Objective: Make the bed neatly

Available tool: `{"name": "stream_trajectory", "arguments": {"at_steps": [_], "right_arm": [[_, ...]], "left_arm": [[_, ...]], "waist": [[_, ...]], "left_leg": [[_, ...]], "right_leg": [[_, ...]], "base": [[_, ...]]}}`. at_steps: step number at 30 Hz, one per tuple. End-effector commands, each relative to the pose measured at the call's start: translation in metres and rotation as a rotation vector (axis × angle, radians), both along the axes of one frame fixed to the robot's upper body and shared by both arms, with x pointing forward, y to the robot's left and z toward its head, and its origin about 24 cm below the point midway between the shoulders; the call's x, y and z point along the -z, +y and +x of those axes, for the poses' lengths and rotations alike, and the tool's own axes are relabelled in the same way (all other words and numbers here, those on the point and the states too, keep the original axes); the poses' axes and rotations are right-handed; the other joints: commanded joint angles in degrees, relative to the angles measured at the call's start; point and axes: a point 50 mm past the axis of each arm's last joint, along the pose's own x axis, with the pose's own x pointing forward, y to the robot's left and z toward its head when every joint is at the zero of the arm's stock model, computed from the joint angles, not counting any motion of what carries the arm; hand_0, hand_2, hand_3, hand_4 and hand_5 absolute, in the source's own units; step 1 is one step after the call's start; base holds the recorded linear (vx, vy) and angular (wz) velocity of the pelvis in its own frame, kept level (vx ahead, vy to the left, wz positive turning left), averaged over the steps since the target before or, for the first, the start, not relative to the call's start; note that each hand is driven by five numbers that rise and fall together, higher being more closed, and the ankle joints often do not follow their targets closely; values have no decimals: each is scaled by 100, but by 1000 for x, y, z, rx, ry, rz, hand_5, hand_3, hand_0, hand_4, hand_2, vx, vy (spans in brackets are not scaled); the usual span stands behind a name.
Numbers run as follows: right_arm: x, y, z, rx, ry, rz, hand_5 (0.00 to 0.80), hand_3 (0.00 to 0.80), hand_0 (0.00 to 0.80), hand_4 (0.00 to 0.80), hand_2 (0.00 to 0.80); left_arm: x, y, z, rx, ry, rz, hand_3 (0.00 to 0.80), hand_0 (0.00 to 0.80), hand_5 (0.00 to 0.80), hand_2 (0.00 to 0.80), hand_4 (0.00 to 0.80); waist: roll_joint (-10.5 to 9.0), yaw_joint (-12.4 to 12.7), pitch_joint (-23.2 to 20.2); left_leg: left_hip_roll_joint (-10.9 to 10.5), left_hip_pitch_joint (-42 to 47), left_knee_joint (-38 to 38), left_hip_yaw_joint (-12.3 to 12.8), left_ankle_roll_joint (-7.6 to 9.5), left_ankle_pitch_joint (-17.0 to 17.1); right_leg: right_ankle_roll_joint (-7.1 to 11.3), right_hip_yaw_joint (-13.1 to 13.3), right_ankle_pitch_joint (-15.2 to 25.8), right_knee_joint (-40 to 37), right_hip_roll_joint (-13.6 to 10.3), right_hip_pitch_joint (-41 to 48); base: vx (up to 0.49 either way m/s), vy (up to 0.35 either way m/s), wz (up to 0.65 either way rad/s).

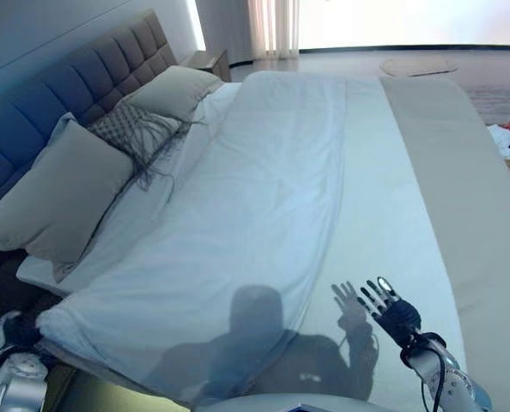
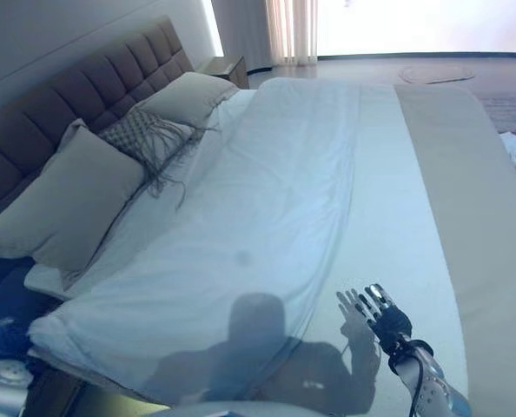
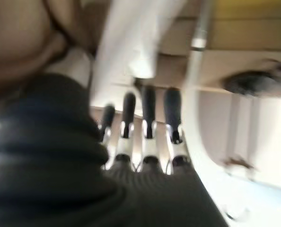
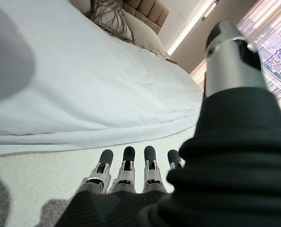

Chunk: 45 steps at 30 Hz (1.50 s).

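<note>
The bed has a white duvet [image 1: 238, 215] spread over its left and middle, with its edge [image 1: 328, 249] running down the length of the bed. To the right of it lie a pale sheet [image 1: 384, 206] and a beige band [image 1: 470, 189]. My right hand [image 1: 392, 311] is open, fingers straight, over the sheet near the front edge, just right of the duvet edge; it also shows in its wrist view [image 4: 126, 170]. My left hand [image 1: 19, 330] is low by the bed's front left corner, with straight fingers [image 3: 147, 127], holding nothing.
A large grey pillow [image 1: 62, 193], a fringed patterned cushion [image 1: 139, 129] and a far pillow [image 1: 178, 90] lean at the padded headboard [image 1: 83, 77]. A nightstand [image 1: 208, 62] stands behind. A round rug [image 1: 418, 64] and clothes [image 1: 508, 137] lie on the floor at right.
</note>
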Motion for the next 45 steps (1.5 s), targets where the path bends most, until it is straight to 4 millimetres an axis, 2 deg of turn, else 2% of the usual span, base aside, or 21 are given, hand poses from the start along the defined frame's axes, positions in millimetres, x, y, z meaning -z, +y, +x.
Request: {"name": "stream_trajectory", "arguments": {"at_steps": [1,2,5,8,10,11,12,15,18,21,23,25,27,29,32,35,38,41,43,45], "right_arm": [[-17,-5,15,55,-124,40,0,0,0,0,0],[-18,-5,16,57,-130,43,0,0,0,0,0],[-20,-2,20,63,-135,50,0,0,0,0,0],[-20,0,24,60,-137,57,0,0,0,0,0],[-21,2,27,55,-146,61,0,0,0,0,0],[-20,3,28,52,-148,62,0,0,0,0,0],[-20,4,30,47,-154,62,0,0,0,0,0],[-18,11,36,26,-167,69,0,0,0,0,0],[-15,18,38,9,-169,70,0,0,0,0,0],[-9,23,38,15,-172,70,0,0,0,0,0],[-1,28,39,21,-176,83,0,0,0,0,0],[6,37,46,-2,-164,93,0,0,0,0,0],[8,43,49,-26,-151,91,0,0,0,0,0],[7,48,54,-45,-152,91,0,0,0,0,0],[5,58,60,-34,-160,102,0,0,0,0,0],[6,66,64,-11,-153,125,0,0,0,0,0],[7,73,64,23,-141,142,0,0,0,0,0],[8,74,61,58,-133,152,0,0,0,0,0],[9,72,59,74,-136,162,0,0,0,0,0],[11,70,55,80,-140,169,0,0,0,0,0]], "left_arm": [[-84,51,2,-47,-18,280,0,0,0,0,0],[-77,53,-3,-99,8,213,0,0,0,0,0],[-42,46,-14,-154,18,82,0,0,0,0,0],[-6,29,-18,-132,42,-28,0,0,0,0,0],[17,14,-18,-102,42,-90,0,0,0,0,0],[23,9,-17,-88,41,-108,0,0,0,0,0],[32,2,-16,-74,29,-135,0,0,0,0,0],[47,-21,-2,20,-59,-226,0,0,0,0,0],[46,-45,25,175,-215,-342,0,0,0,0,0],[32,-67,55,265,-392,-523,0,0,0,0,0],[34,-95,67,392,-507,-594,0,0,0,0,0],[35,-116,90,503,-540,-721,0,0,0,0,0],[25,-133,112,611,-575,-792,0,0,0,0,0],[2,-158,136,749,-657,-908,0,0,0,0,0],[-21,-188,153,883,-705,-1027,0,0,0,0,0],[-25,-211,159,893,-735,-1197,0,0,0,0,0],[-15,-225,154,825,-742,-1349,0,0,0,0,0],[-1,-227,144,741,-740,-1417,0,0,0,0,0],[7,-225,137,667,-743,-1478,0,0,0,0,0],[13,-218,130,649,-737,-1466,0,0,0,0,0]], "waist": [[-222,260,150],[-224,264,160],[-240,292,221],[-251,349,235],[-266,390,222],[-260,402,187],[-276,403,204],[-302,417,187],[-342,413,190],[-380,422,213],[-438,418,249],[-461,300,289],[-458,199,274],[-466,140,223],[-498,126,191],[-553,158,182],[-612,177,197],[-681,184,213],[-746,191,219],[-808,203,231]], "left_leg": [[65,287,-28,8,-137,-695],[63,283,-20,12,-132,-701],[33,210,38,65,-72,-613],[25,221,24,33,-54,-600],[25,226,6,18,-54,-589],[40,294,-32,-53,-92,-677],[28,230,-8,12,-52,-583],[43,259,-39,25,-52,-582],[63,300,-57,46,-62,-588],[95,323,-53,89,-67,-599],[120,339,-32,175,-63,-650],[135,429,-60,257,-65,-639],[146,498,-78,324,-64,-646],[157,529,-78,373,-40,-673],[136,562,-82,395,7,-717],[93,594,-88,376,75,-765],[48,616,-116,350,153,-796],[29,619,-181,339,206,-786],[14,600,-228,319,233,-770],[-24,573,-266,294,266,-765]], "right_leg": [[633,136,1906,-1361,-299,-8],[638,131,1918,-1367,-302,-2],[576,30,2043,-1360,-354,-32],[569,-8,2062,-1355,-366,11],[568,-23,2068,-1365,-362,41],[632,60,1991,-1376,-326,92],[563,-24,2073,-1368,-361,45],[560,-6,2064,-1387,-339,64],[555,30,2063,-1390,-329,75],[556,41,2065,-1390,-330,102],[559,56,2056,-1411,-313,108],[543,133,2050,-1410,-279,159],[538,187,2027,-1380,-277,172],[544,230,2019,-1374,-289,199],[555,280,2060,-1361,-320,195],[575,302,2102,-1332,-363,180],[586,346,2140,-1311,-374,150],[599,390,2189,-1321,-343,131],[620,418,2253,-1324,-337,104],[639,458,2339,-1270,-368,49]], "base": [[47,3,10],[37,2,11],[-109,3,16],[-17,-2,18],[31,-6,22],[-2,-1,23],[0,-2,21],[-17,-8,18],[10,-13,9],[4,-41,-8],[-14,-66,-3],[26,-20,-6],[27,16,-12],[16,5,-13],[7,-20,-14],[13,-31,-17],[3,-30,-16],[-18,-43,-13],[-27,-29,-6],[-16,-3,-2]]}}
